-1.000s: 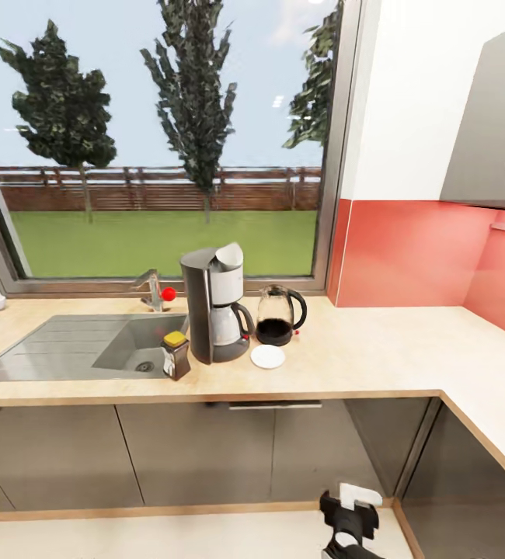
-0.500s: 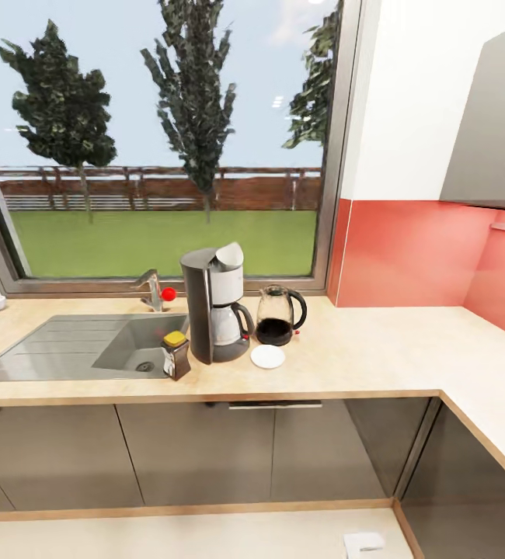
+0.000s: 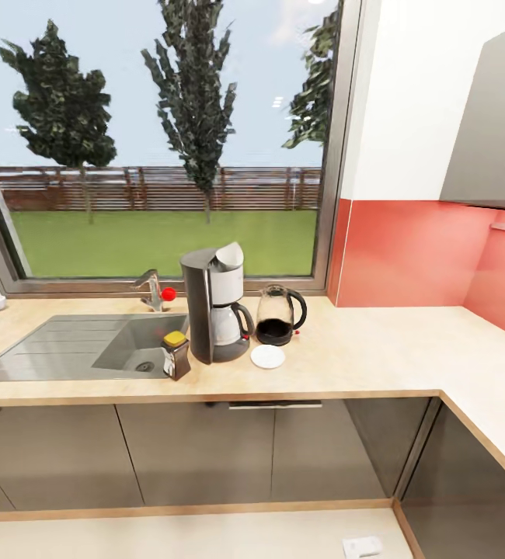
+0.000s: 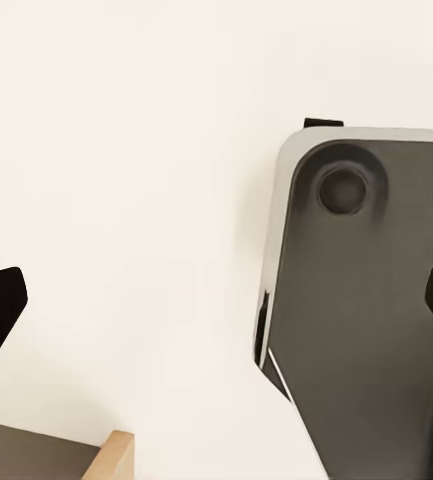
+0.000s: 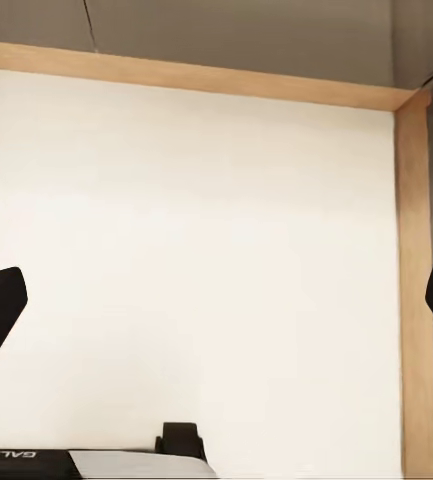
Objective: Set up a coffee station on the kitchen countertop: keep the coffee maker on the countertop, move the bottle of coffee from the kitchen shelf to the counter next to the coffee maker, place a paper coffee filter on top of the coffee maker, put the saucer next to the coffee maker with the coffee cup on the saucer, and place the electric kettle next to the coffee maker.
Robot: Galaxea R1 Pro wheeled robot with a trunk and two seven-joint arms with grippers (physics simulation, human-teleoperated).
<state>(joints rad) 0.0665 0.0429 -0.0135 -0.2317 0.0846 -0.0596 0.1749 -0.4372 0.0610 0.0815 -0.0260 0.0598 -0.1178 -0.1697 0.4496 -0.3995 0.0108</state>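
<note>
Three pieces crowd your coffee maker [image 3: 214, 304] on the kitchen countertop [image 3: 361, 357]: bottle of coffee [image 3: 176, 355], electric kettle [image 3: 278, 314], saucer [image 3: 267, 356], grouped as a station. Both grippers hang spread wide, holding nothing, over floor.

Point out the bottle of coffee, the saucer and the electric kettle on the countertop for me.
bottle of coffee [image 3: 176, 356]: head view, on its dark body below the yellow lid.
saucer [image 3: 267, 356]: head view, on the middle of the white plate.
electric kettle [image 3: 276, 312]: head view, on the clear glass belly above the dark lower part.
</note>
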